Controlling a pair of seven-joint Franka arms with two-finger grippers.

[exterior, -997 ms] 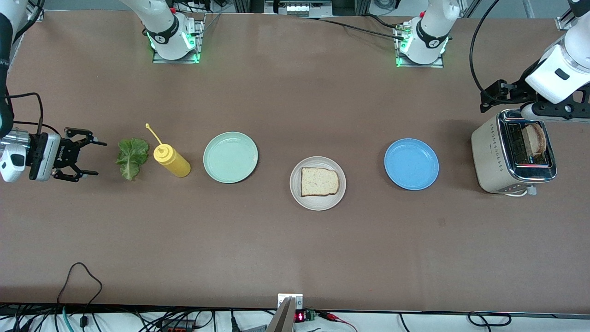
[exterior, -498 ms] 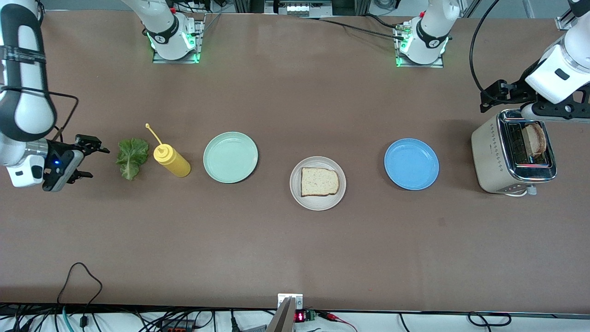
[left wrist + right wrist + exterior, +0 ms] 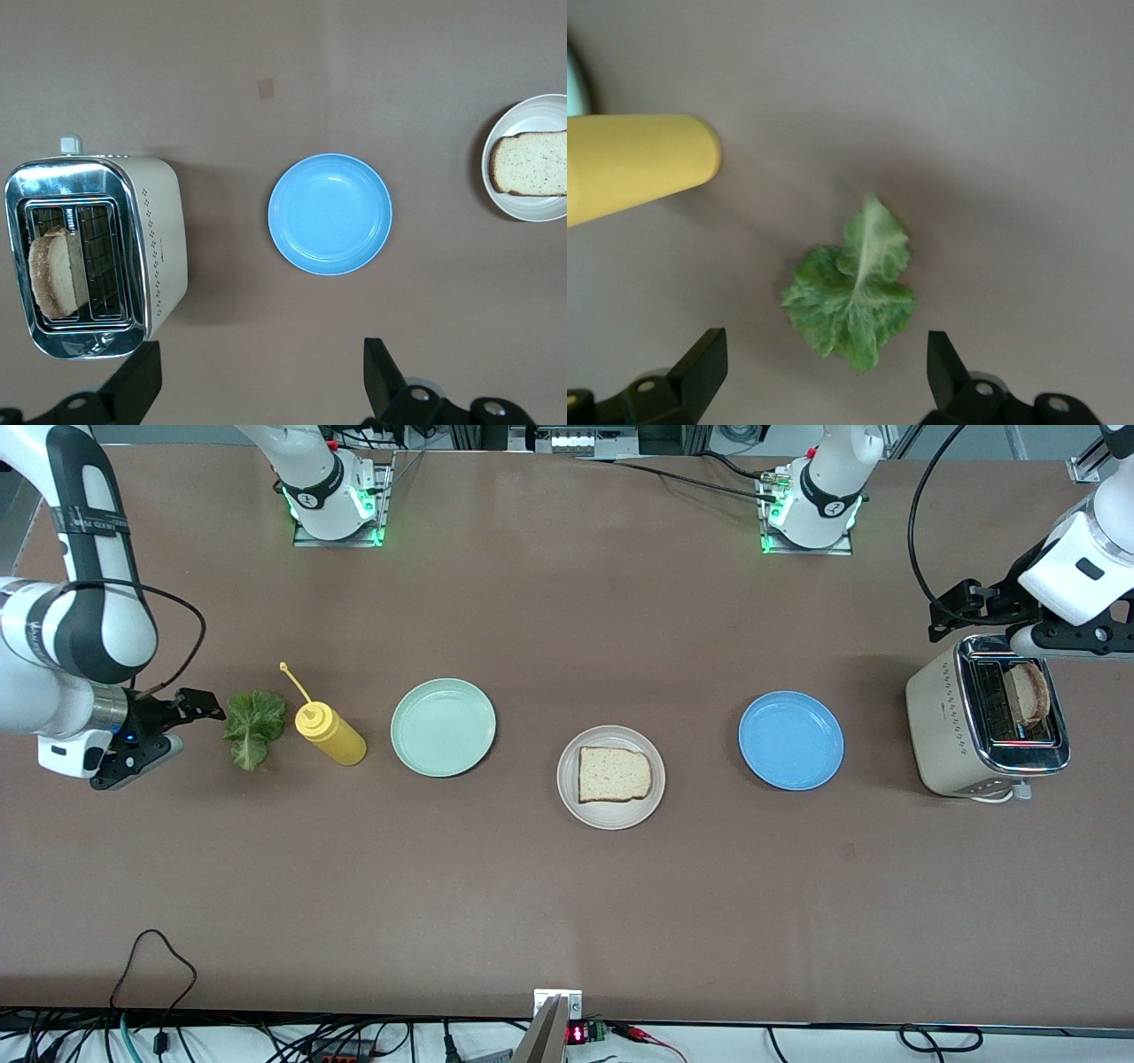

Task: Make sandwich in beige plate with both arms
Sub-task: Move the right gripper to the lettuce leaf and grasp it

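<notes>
Round off-white beige plate with a raised rim (image 3: 610, 777) mid-table, carrying one squarish light-brown bread slice with darker crust (image 3: 614, 774) — no lettuce on it, no top slice. Second slice of browned bread (image 3: 1030, 692) standing upright in a slot of the cream and chrome toaster (image 3: 985, 717) at the left arm's end of the table. Crinkly green lettuce leaf (image 3: 253, 726) flat on the brown tabletop (image 3: 567, 903) at the right arm's end, just beside the standing yellow squeeze bottle (image 3: 326, 729). Between bottle and beige plate, a pale mint-green plate (image 3: 443, 727); between beige plate and toaster, a round blue plate (image 3: 790, 740). Both bare.

Right gripper (image 3: 177, 713) well above the table, just beside the leaf, fingers spread wide — leaf seen between them in the right wrist view (image 3: 852, 297), bottle close alongside. Left gripper (image 3: 257, 376) over the table by the toaster, jaws wide apart, holding nothing.
</notes>
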